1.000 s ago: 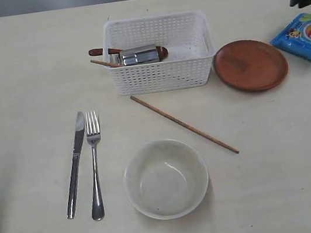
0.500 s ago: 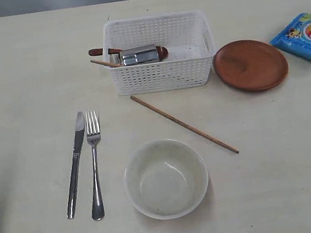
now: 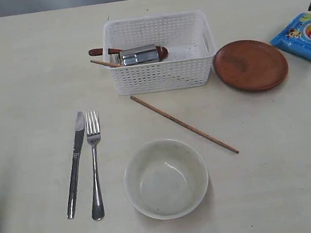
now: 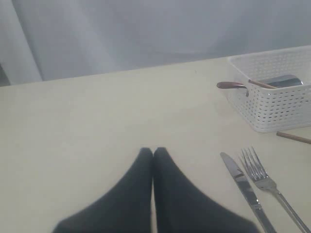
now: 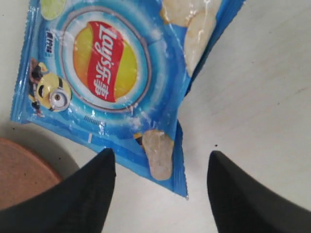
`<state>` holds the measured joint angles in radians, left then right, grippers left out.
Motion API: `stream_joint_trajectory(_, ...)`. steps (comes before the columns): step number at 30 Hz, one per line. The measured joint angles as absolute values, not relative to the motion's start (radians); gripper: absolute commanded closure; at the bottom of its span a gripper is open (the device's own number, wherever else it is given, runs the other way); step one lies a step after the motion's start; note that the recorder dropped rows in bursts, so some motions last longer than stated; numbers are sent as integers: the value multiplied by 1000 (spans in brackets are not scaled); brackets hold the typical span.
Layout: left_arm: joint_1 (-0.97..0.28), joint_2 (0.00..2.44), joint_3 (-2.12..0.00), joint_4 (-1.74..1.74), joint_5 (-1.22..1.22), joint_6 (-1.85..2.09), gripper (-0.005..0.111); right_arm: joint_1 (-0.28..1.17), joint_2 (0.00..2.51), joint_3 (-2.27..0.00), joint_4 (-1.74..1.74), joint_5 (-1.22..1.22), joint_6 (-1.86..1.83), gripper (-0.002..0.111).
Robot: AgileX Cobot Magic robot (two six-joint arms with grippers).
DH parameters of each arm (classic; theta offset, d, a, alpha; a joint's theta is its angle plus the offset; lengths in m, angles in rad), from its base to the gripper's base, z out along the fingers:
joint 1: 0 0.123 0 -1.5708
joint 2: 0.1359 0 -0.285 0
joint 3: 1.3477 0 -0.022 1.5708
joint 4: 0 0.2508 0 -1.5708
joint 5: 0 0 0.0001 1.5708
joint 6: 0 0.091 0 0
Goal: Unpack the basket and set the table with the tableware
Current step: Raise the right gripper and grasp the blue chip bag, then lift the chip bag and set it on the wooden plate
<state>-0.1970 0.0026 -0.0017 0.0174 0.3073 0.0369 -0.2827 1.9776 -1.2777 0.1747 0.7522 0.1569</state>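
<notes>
Left gripper [image 4: 153, 152]: fingers pressed together, nothing between them, above bare table [image 3: 18, 73]. In the exterior view, lower left of frame, the knife [image 3: 75, 164] and fork [image 3: 94, 167] lie side by side on the table, close but apart, knife on the left, handles toward the bottom edge. The bowl [image 3: 165, 178] sits upright at bottom center, right of the fork. The basket [image 3: 162, 75] is at upper center. Inside its left half the cup [image 3: 139, 55] lies on its side, and the spoon [image 3: 98, 52] handle and one chopstick [image 3: 105, 63] poke out over the left rim. The second chopstick [image 3: 183, 124] lies flat on the table on a diagonal, from just below the basket down to the right, past the bowl. The plate [image 3: 250, 65] sits just beside the basket's right end. The chips bag [image 3: 303, 37] lies flat near the right edge, apart from the plate. Right gripper [image 5: 160, 160]: fingers spread wide above the bag's corner, gripping nothing.
</notes>
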Motion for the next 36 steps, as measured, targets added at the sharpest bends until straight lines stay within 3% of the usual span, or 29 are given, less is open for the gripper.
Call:
stream_joint_trajectory(9, -197, 3, -2, 17, 307, 37, 107, -283, 2007, -1278, 142, 695, 151, 55)
stream_joint_trajectory(11, -197, 3, -2, 17, 307, 37, 107, -283, 2033, -1278, 145, 685, 142, 60)
stream_joint_trajectory(14, -197, 3, -2, 17, 307, 37, 107, -283, 2074, -1278, 234, 676, 74, 102)
stream_joint_trajectory(15, -197, 3, -2, 17, 307, 37, 107, -283, 2076, -1278, 254, 674, 52, 108)
stream_joint_trajectory(27, -197, 3, -2, 17, 307, 37, 107, -275, 1814, -1278, 316, 771, 18, 108)
stream_joint_trajectory(31, -197, 3, -2, 17, 307, 37, 107, -179, 1779, -1266, 330, 887, -7, 108)
stream_joint_trajectory(36, -197, 3, -2, 17, 307, 37, 107, -53, 1806, -1173, 342, 797, -15, 108)
